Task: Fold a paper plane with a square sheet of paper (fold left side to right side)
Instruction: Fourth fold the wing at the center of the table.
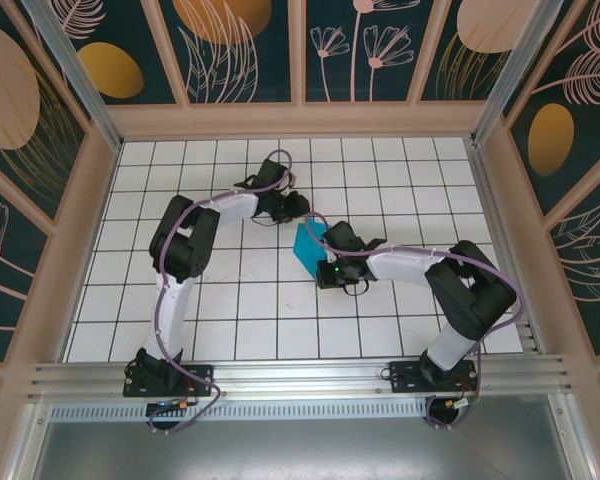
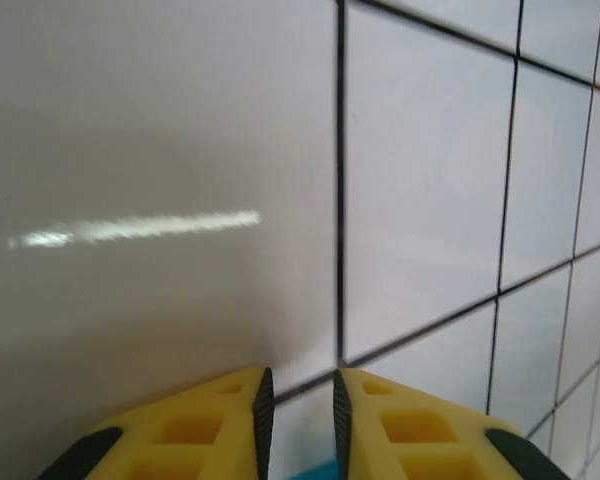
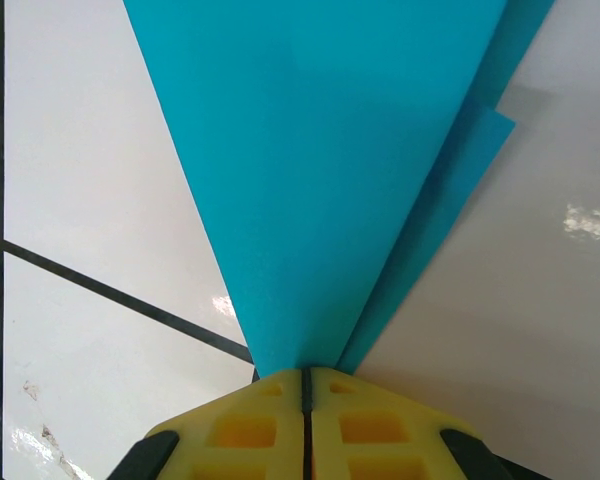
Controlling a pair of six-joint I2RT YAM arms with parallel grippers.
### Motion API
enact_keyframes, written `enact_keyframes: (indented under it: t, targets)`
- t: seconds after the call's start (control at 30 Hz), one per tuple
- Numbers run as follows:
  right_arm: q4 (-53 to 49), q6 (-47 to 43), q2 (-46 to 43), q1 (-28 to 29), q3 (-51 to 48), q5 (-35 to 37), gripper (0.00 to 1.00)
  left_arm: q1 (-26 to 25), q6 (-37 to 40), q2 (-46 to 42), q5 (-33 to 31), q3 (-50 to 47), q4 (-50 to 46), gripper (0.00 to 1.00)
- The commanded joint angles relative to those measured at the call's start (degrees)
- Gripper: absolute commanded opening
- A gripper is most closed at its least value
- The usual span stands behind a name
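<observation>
- The top camera hangs high above and behind the arm bases, at 6 o'clock, and looks down on the whole tiled table (image 1: pixel 230 330) from far
- The left wrist camera looks forward past the left gripper (image 2: pixel 301 385), very close to the tiles
- The right wrist camera looks past the right gripper (image 3: pixel 306 375) onto the teal paper (image 3: pixel 320 180), very near
- The top and right wrist views share this paper; all three share the tiles near the table centre
</observation>
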Motion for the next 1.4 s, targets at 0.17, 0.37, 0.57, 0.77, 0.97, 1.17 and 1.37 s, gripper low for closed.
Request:
enact_keyframes:
  t: [0.17, 0.37, 0.57, 0.77, 0.97, 1.17, 1.37]
  targets:
    - [-3.56, -1.0, -1.14, 0.39, 0.58, 1.97, 0.17, 4.31, 5.47, -12.92, -3.51, -1.94, -3.52, 0.35]
    - [-0.51, -1.0, -11.22, -4.63, 0.63, -2.44, 0.34, 4.22, 2.54, -26.11, 0.48, -18.41, 3.79, 0.42]
    - [5.56, -0.97, -20.57, -15.65, -3.81, -9.17, 0.48, 0.9, -2.97, -29.03, 6.41, -30.69, 13.73, 0.45]
    - [11.87, 0.58, -22.88, -20.82, -8.39, -14.96, 0.5, -2.89, -5.13, -22.23, 7.09, -28.89, 17.64, 0.45]
    - [11.77, 0.67, -24.72, -21.34, -10.87, -15.1, 0.5, -4.21, -5.64, -15.48, 7.8, -23.95, 17.81, 0.45]
    - [10.59, 0.33, -25.61, -22.46, -11.95, -15.3, 0.5, -4.37, -6.19, -12.28, 9.12, -21.76, 18.34, 0.43]
    - [10.33, 0.31, -26.01, -23.48, -11.96, -16.05, 0.5, -4.81, -6.54, -8.53, 10.35, -18.61, 18.05, 0.41]
